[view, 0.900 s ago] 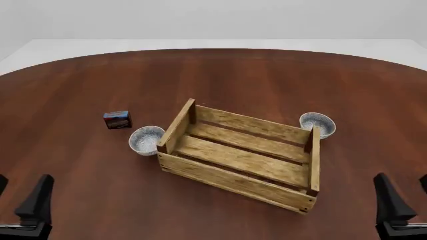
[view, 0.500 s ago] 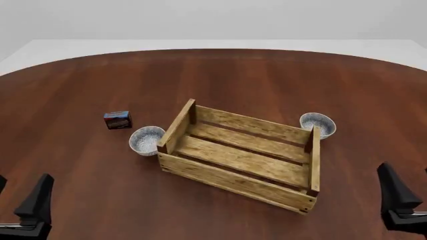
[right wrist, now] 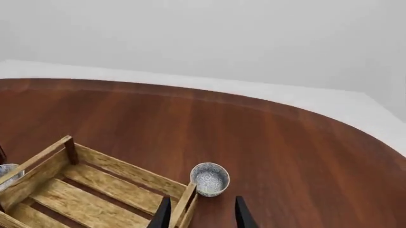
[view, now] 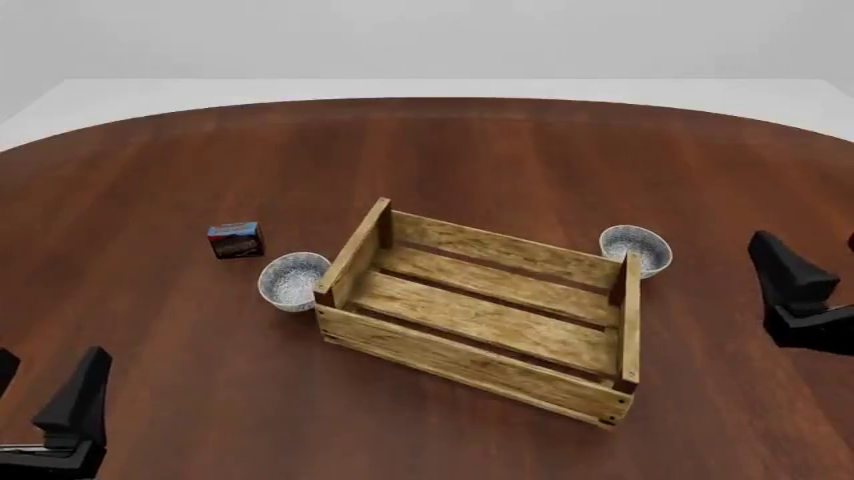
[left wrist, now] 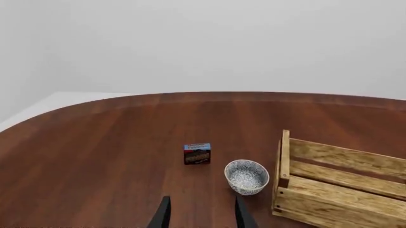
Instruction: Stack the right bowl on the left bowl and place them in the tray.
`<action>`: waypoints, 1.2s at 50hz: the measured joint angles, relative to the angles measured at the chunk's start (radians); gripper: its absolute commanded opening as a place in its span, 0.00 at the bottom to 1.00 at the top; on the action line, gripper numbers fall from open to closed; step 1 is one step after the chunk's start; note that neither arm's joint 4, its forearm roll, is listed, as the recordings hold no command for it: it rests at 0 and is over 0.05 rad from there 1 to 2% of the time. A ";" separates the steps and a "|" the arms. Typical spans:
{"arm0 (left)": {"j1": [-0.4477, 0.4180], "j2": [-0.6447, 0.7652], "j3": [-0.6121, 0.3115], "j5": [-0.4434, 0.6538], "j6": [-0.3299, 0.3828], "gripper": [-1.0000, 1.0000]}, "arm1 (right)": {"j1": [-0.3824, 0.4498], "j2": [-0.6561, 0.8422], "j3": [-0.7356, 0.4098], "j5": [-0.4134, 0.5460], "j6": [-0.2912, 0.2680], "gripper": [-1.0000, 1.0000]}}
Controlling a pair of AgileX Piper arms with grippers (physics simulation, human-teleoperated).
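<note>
**Two bowls flank the crate, both arms empty**

The tray (view: 481,315) sits near the middle of the round brown table (view: 441,160), turned at a slant. It is a light-wood crate with slatted walls and floor, square posts at its corners, and nothing inside it.

The left bowl (view: 292,281) stands upright on the table just beside the crate's left end, close to its corner post. It is small and round, white with a fine blue-grey speckle inside. The right bowl (view: 634,249) looks the same and stands upright at the crate's far right corner, just beside the wall. A small dark red-and-blue box (view: 235,240) lies a little to the left of the left bowl, apart from it.

The left gripper (left wrist: 201,216) hangs low at the near left edge, fingers spread, holding nothing. The right gripper (right wrist: 200,213) hovers out to the right of the right bowl, fingers likewise spread and empty.
</note>
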 measured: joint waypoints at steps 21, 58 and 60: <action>-0.009 0.023 0.002 -0.009 -0.012 1.00 | -0.008 0.341 -0.311 0.087 -0.076 1.00; -0.019 0.035 0.002 -0.015 -0.024 1.00 | -0.080 0.856 -0.664 0.188 -0.198 1.00; -0.019 0.041 0.002 -0.020 -0.024 1.00 | -0.085 0.880 -0.678 0.189 -0.205 1.00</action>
